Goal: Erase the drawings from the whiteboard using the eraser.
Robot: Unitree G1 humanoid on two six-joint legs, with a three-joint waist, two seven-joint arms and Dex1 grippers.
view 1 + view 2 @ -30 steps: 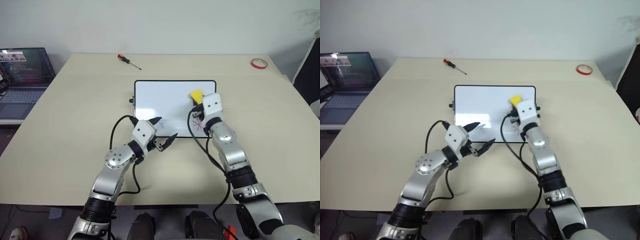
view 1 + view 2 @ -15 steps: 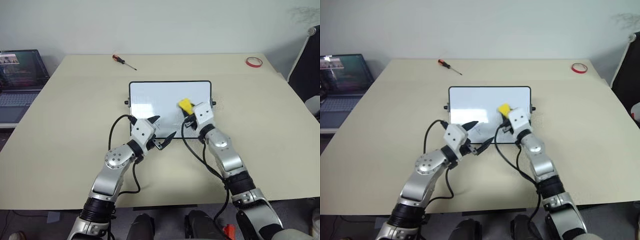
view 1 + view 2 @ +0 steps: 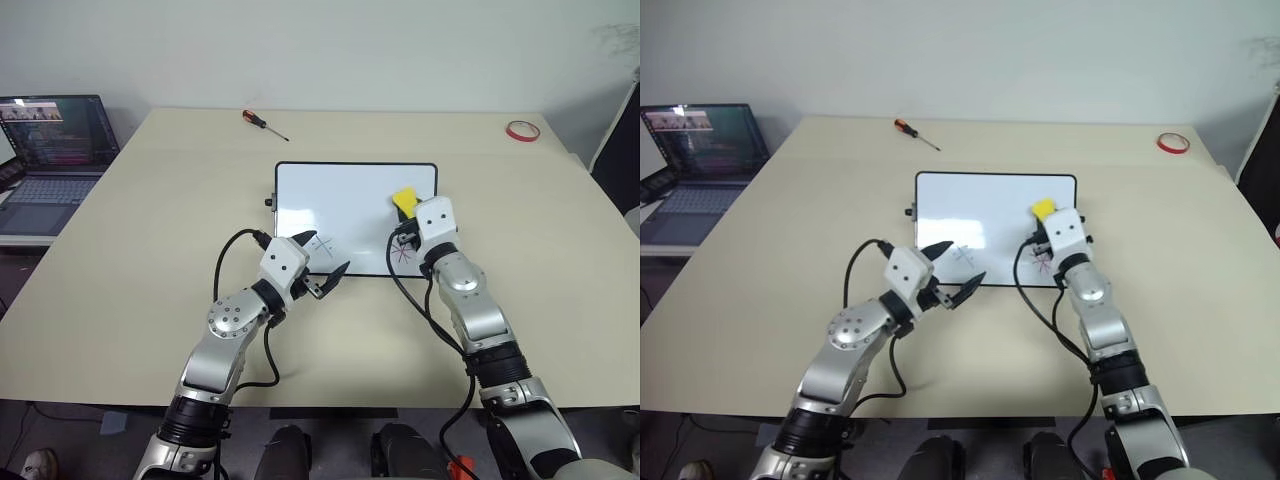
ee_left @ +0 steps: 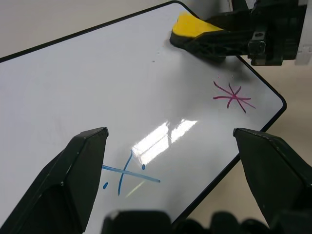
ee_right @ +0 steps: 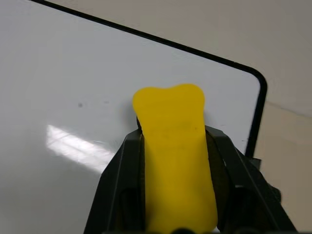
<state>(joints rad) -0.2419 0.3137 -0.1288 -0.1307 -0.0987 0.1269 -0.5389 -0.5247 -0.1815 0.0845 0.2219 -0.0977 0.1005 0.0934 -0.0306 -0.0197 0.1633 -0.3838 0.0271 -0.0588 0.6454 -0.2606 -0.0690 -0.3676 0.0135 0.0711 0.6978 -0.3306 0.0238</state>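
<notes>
since 1 second ago the right gripper (image 3: 405, 207), clamped on the eraser (image 3: 403, 199), slid nearer along the whiteboard (image 3: 340, 200); eraser seems light and firm, best pinched mid-block; left gripper (image 3: 322, 257) gapes wide.

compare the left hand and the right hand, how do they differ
The left hand is open and holds nothing; the right hand is shut on the yellow eraser. The left sits at the whiteboard's near edge by the blue cross; the right is over the board's right side beside the pink star. Both have black fingers.
</notes>
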